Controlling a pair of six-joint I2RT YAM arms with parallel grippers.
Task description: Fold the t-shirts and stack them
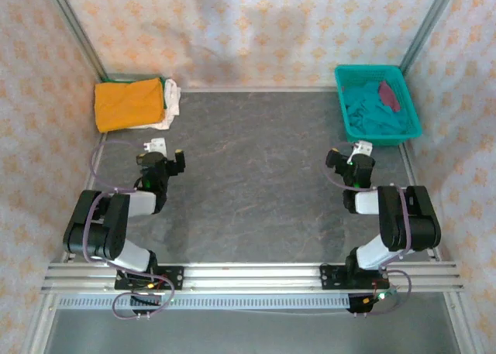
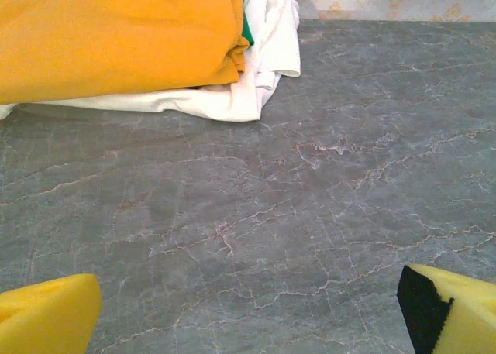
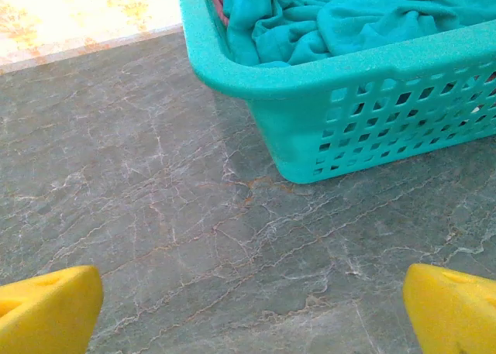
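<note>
**Both claws empty and wide open; shirts split between basket and folded pile**

Landmark: teal lattice basket [image 1: 411,129], at the far right corner of the grey marbled table [image 1: 256,183].

- In the basket: a crumpled teal t-shirt [image 1: 370,112] takes up most of the inside. A maroon t-shirt [image 1: 390,95] lies on top of it toward the basket's far right. No lettering can be read on either one.
- Well to the left of the basket, along the same far edge: a folded pile. An orange t-shirt [image 1: 129,104] is on top, folded roughly square. A white t-shirt [image 2: 232,100] lies under it and sticks out on the side facing the basket. A thin green edge [image 2: 246,25] shows between the two; I cannot tell what garment it belongs to.
- Right gripper [image 3: 249,315]: on the near side of the basket, close to its near left corner but not touching it. Jaws spread wide, with nothing between the yellow pads [image 3: 453,311] except bare table.
- Left gripper [image 2: 248,319]: well to the left of the basket, pointed at the folded pile and clear of it. Jaws also spread wide and holding nothing; the yellow pads [image 2: 46,319] sit at the two lower corners of its wrist view.
- Table between the basket and the pile: bare marbled surface.
</note>
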